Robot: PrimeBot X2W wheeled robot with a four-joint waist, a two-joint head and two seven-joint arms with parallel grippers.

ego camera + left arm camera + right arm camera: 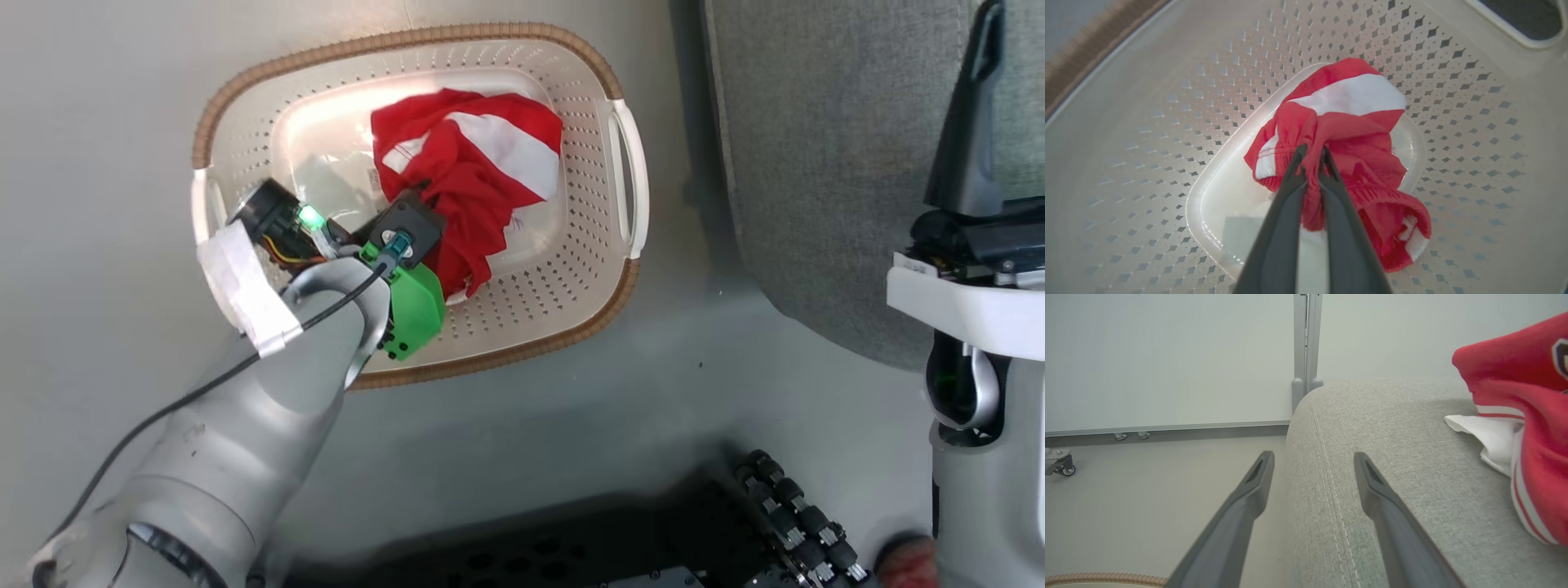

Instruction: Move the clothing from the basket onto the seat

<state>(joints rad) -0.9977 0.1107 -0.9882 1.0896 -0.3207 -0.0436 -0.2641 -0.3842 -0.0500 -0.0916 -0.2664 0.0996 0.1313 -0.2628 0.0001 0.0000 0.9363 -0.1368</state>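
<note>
Our left hand (1312, 152) pinches a fold of the striped red garment (1355, 122), bunched low inside the basket (1167, 122). Our right hand (1312, 461) is spread wide over the rounded edge of the seat (1392, 416), where we see the other red garment (1515, 375) lying near it

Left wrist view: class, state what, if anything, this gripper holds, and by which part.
The left gripper is shut on the red-and-white garment, pinching a bunched fold of its red cloth, inside the basket.
</note>
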